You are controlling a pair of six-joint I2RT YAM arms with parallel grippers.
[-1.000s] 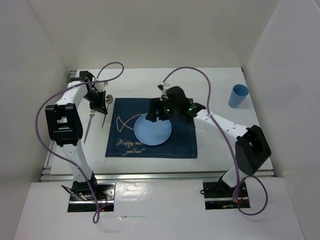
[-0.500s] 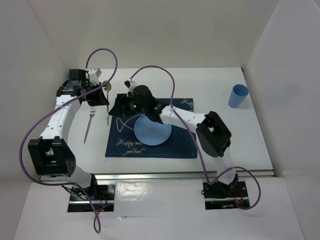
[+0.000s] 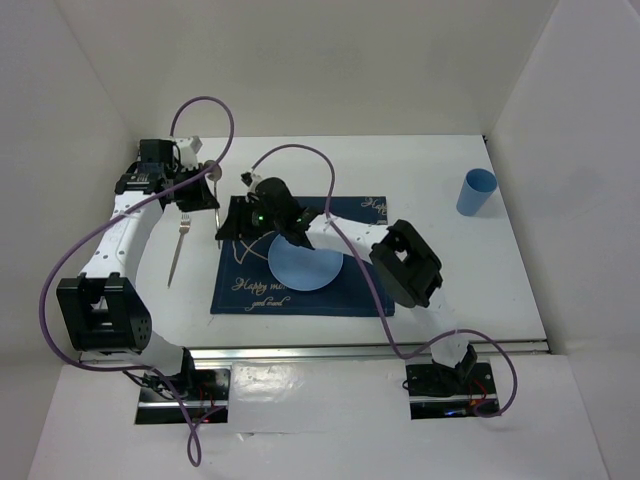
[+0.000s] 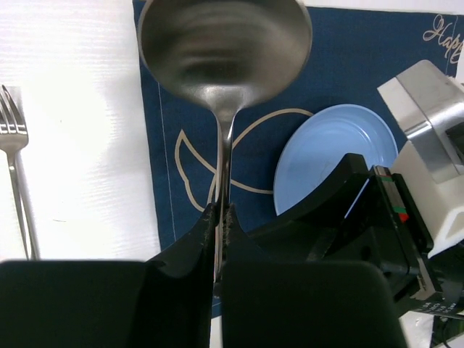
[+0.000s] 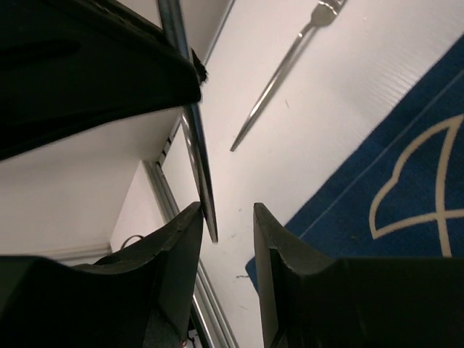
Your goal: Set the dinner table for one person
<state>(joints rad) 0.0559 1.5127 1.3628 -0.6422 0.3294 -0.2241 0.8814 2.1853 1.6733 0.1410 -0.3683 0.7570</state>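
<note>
Spoon point(image 4: 225, 54) clamped in left pincer point(image 4: 220, 221); right pincer point(image 5: 227, 221) stands open about handle tip. It should close squarely before left releases.

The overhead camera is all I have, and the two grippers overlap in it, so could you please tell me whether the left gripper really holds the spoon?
Observer: Yes. In the left wrist view the left gripper is shut on the handle of the spoon, with the bowl pointing away from it.
Operator: Thank you. Has the right gripper taken hold as well?
Observer: Not yet. In the right wrist view the handle's free end hangs in the gap of the right gripper, whose jaws stand apart.
Operator: Is that end resting on anything?
Observer: No, it hangs free, with bare dinner table behind it, just off the edge of the placemat.
</note>
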